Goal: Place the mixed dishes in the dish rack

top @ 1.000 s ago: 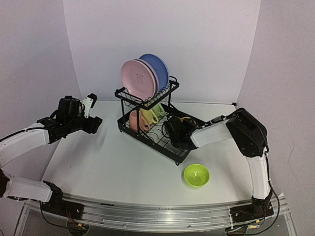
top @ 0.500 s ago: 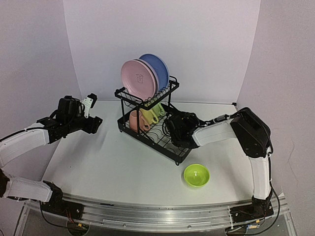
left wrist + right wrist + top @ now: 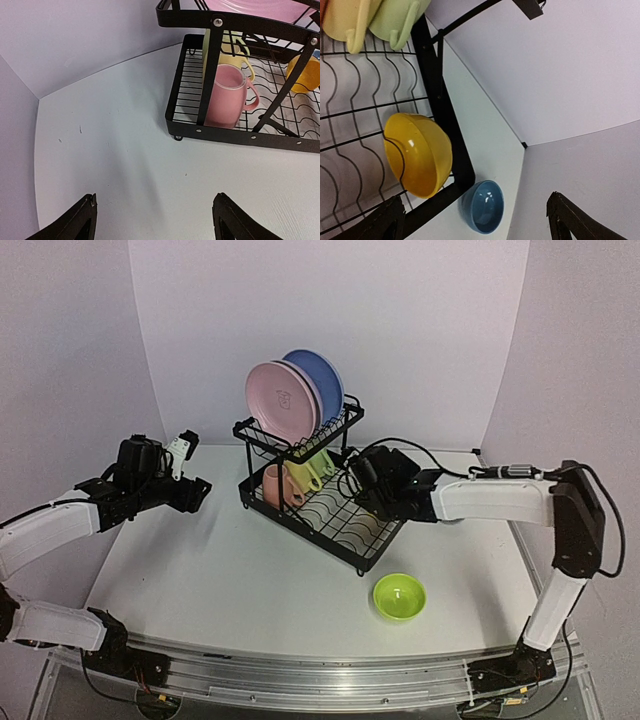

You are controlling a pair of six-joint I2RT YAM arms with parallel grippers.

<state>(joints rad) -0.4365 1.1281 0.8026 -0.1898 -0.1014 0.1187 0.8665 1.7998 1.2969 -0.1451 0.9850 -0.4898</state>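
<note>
The black wire dish rack (image 3: 345, 530) stands mid-table. Pink (image 3: 282, 398), lavender (image 3: 314, 390) and blue (image 3: 322, 378) plates stand upright on its upper shelf. Pink (image 3: 227, 97), yellow (image 3: 233, 46) and green (image 3: 395, 17) mugs sit in the lower tray. A yellow bowl (image 3: 420, 155) leans on its side in the tray's slots. A blue bowl (image 3: 482, 206) sits on the table just outside the rack. A lime bowl (image 3: 399, 596) sits on the table in front. My right gripper (image 3: 475, 222) is open and empty over the tray's right end. My left gripper (image 3: 157, 220) is open and empty, left of the rack.
White walls close in the table at the back and both sides. The right arm (image 3: 490, 498) stretches across from the right toward the rack. A black cable (image 3: 420, 450) loops above it. The table's corner (image 3: 522, 145) lies beyond the blue bowl.
My right gripper has risen from the lower tray and moved back, its arm straightening out. The left arm has not moved.
</note>
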